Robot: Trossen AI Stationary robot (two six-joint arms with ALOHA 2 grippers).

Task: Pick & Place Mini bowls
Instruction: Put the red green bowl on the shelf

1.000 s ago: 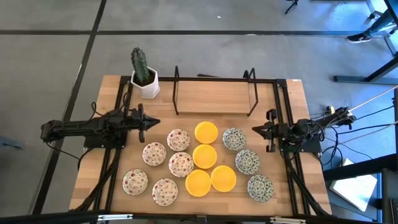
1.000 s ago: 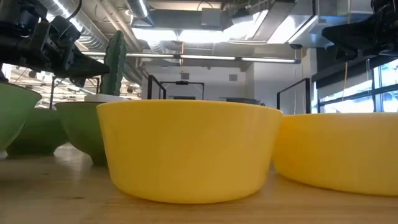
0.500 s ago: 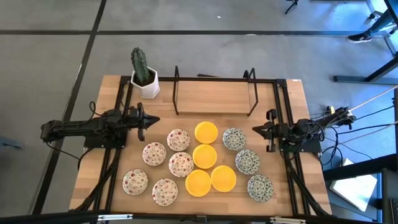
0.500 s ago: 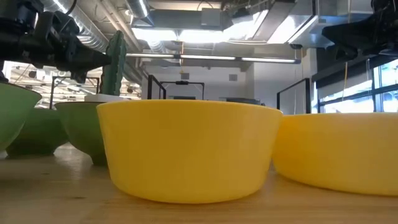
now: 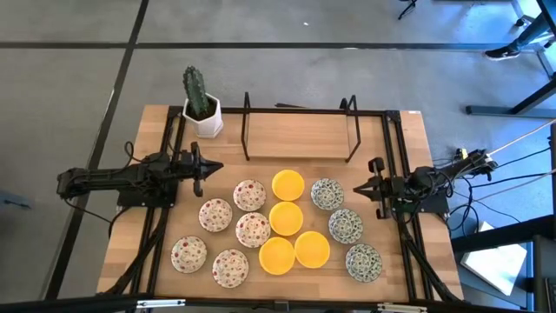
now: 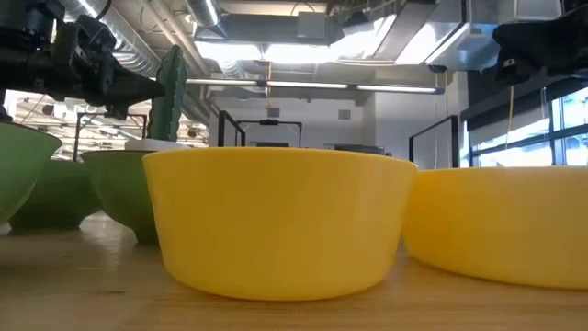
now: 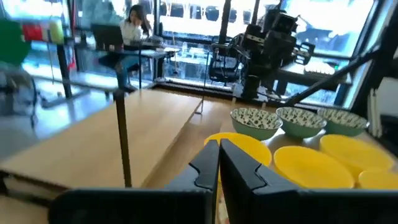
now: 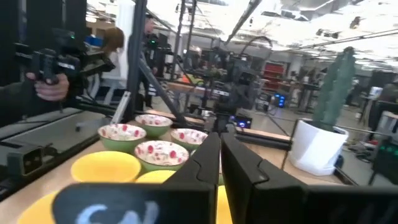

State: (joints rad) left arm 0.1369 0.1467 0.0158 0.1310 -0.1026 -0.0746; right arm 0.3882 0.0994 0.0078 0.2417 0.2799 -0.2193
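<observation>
We see the mini bowls packed in a tight cluster on the near half of the pale wooden table: small round bowls that are white with red floral speckles on the left, plain bright yellow ones down the middle, and white ones with a green-blue pattern on the right. Many rims touch or nearly touch their neighbours, and none is lifted or held.

That crowding is our main worry. A finger lowered between two bowls has little room, so it could land on a neighbour's rim, tip it, or push the whole row sideways. The shallow, glossy-looking walls could also slip out of a pinch if only the lip is caught.

The left gripper hovers just beyond the red-speckled group, its fingers pressed together and holding nothing. The right gripper sits just beside the green-blue bowls, fingers likewise closed and empty. Both must open before descending; a closed tip coming down would simply shove a bowl.

Farther out stand a black wire rack at the far side and a white pot with a green cactus at the far left corner. We judge that a carried bowl swung wide could clip either. The arms face each other across the cluster, so simultaneous reaches toward the yellow bowls risk collision.
</observation>
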